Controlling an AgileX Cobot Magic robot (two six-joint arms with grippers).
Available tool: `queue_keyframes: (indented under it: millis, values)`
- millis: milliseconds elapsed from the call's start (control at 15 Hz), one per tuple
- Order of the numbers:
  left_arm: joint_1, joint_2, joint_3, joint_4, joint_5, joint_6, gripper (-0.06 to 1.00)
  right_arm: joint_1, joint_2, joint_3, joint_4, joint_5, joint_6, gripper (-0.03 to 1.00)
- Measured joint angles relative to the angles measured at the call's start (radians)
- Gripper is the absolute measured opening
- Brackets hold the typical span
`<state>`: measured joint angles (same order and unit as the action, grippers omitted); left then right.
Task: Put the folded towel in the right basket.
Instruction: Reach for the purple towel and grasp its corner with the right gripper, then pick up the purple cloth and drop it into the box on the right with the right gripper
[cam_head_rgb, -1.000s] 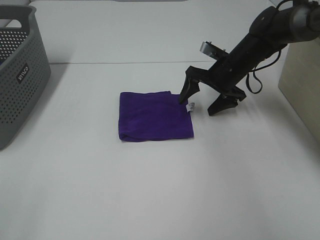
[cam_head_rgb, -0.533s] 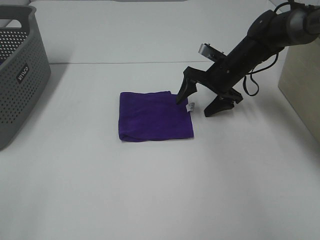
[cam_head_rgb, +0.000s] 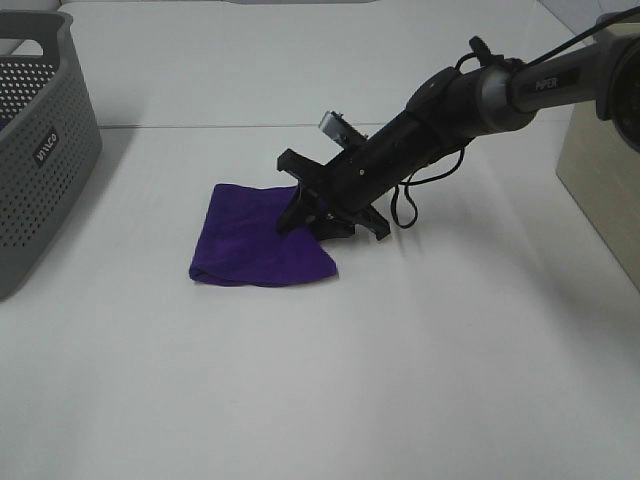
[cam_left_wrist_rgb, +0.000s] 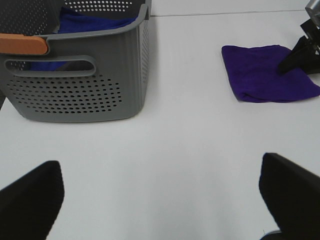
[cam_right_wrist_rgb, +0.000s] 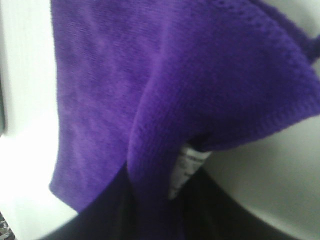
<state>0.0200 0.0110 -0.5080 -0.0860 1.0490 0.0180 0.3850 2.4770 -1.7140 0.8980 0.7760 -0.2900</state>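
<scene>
The folded purple towel (cam_head_rgb: 250, 240) lies on the white table left of centre, its right edge bunched up. My right gripper (cam_head_rgb: 330, 228) reaches in low from the right, its jaws closing on that bunched edge. In the right wrist view the towel (cam_right_wrist_rgb: 175, 65) fills the picture, with its white label (cam_right_wrist_rgb: 187, 167) deep between the jaws. The left wrist view shows the towel (cam_left_wrist_rgb: 265, 72) far off and the right gripper's finger (cam_left_wrist_rgb: 295, 55) on it. My left gripper (cam_left_wrist_rgb: 160, 210) is open and empty, well away from the towel.
A grey perforated basket (cam_head_rgb: 40, 150) stands at the table's left edge, with purple cloth (cam_left_wrist_rgb: 90, 22) inside it. A beige box-like wall (cam_head_rgb: 600, 170) stands at the right edge. A table seam runs across behind the towel.
My right gripper has moved left and down into the towel. The towel has slid left and its right edge has bunched up between the jaws.
</scene>
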Motion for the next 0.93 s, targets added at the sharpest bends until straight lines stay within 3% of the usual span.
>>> queue_keyframes:
  millis: [67, 133, 467, 933]
  values:
    - [0.0, 0.0, 0.0, 0.0, 0.0, 0.0, 0.99, 0.002, 0.004, 0.0, 0.005, 0.0, 0.001, 0.1]
    - [0.0, 0.0, 0.0, 0.0, 0.0, 0.0, 0.99, 0.002, 0.005, 0.0, 0.006, 0.0, 0.001, 0.08]
    - [0.0, 0.0, 0.0, 0.0, 0.0, 0.0, 0.99, 0.002, -0.013, 0.002, -0.012, 0.024, 0.022, 0.08]
    - [0.0, 0.0, 0.0, 0.0, 0.0, 0.0, 0.99, -0.006, -0.439, 0.021, -0.281, 0.077, 0.101, 0.08]
